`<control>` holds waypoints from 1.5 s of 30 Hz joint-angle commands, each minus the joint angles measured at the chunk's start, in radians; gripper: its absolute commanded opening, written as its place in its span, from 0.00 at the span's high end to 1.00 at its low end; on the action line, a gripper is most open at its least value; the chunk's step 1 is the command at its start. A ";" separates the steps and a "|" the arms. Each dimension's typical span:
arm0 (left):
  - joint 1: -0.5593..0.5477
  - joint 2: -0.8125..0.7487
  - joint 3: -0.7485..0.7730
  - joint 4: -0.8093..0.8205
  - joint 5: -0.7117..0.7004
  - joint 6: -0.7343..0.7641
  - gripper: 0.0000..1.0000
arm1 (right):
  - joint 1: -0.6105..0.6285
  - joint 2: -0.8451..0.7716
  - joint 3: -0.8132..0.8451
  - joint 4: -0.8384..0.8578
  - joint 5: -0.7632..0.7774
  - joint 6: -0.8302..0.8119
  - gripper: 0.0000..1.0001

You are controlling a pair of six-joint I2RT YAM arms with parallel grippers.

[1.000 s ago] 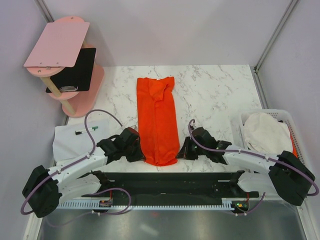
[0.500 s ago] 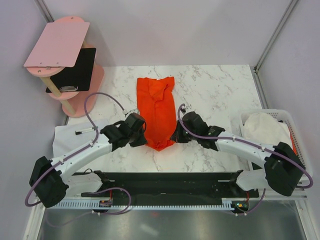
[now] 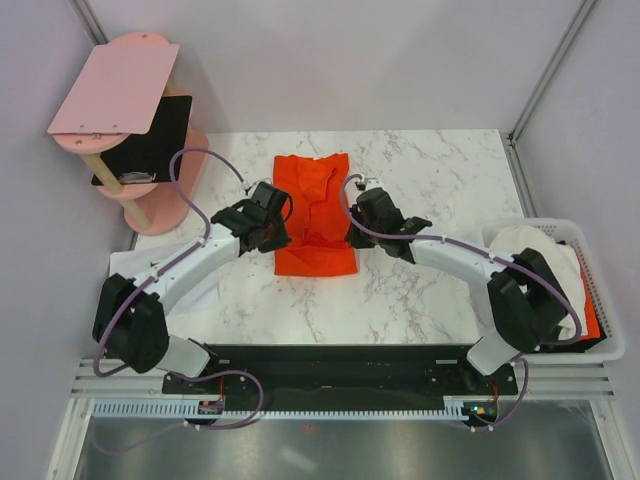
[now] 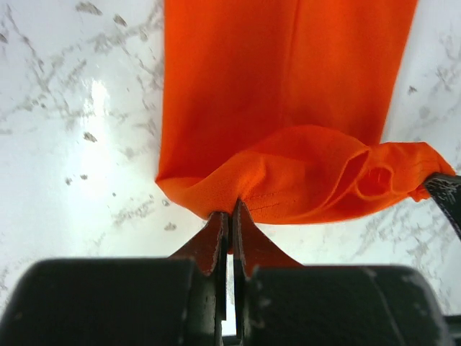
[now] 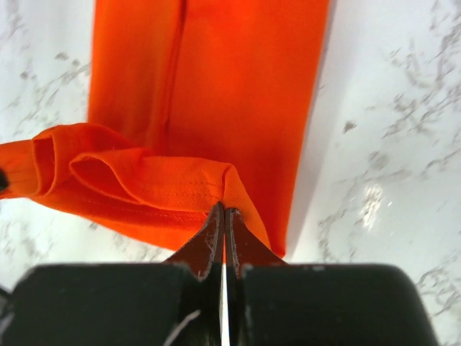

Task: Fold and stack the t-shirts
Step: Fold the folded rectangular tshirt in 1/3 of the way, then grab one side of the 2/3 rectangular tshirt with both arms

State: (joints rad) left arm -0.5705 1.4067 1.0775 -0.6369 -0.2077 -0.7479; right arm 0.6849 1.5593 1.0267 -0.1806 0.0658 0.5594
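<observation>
The orange shirt (image 3: pixel 315 215) lies in the middle of the marble table (image 3: pixel 440 180) as a long strip folded lengthwise, its collar end at the far side. Its near part is doubled back over the strip, so a fold forms the near edge. The left gripper (image 3: pixel 283 227) has its jaws pinched tight on the left corner of the raised hem, which the left wrist view (image 4: pixel 230 215) shows bunched just above the fingertips. The right gripper (image 3: pixel 350 228) is likewise clamped on the right corner (image 5: pixel 223 215). The 2 grippers face each other across the shirt, with the hem sagging between them. A white shirt (image 3: pixel 535 262) sits in the basket (image 3: pixel 603 335) at the right. At the far left stands a pink stand (image 3: pixel 115 85) holding a black panel (image 3: pixel 155 135).
</observation>
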 commanded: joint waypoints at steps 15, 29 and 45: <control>0.142 0.420 0.305 0.108 0.059 0.219 0.47 | -0.153 0.433 0.394 0.064 -0.038 -0.107 0.77; 0.143 0.101 -0.013 0.166 0.096 0.161 0.00 | -0.153 0.150 0.115 0.061 -0.063 -0.102 0.04; 0.139 0.064 -0.291 0.347 0.163 0.050 0.11 | -0.154 0.148 -0.189 0.274 -0.228 0.092 0.14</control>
State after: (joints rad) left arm -0.4278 1.4837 0.7956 -0.3752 -0.0696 -0.6548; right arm 0.5282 1.6802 0.8513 0.0460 -0.1074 0.5980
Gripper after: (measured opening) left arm 0.896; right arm 0.870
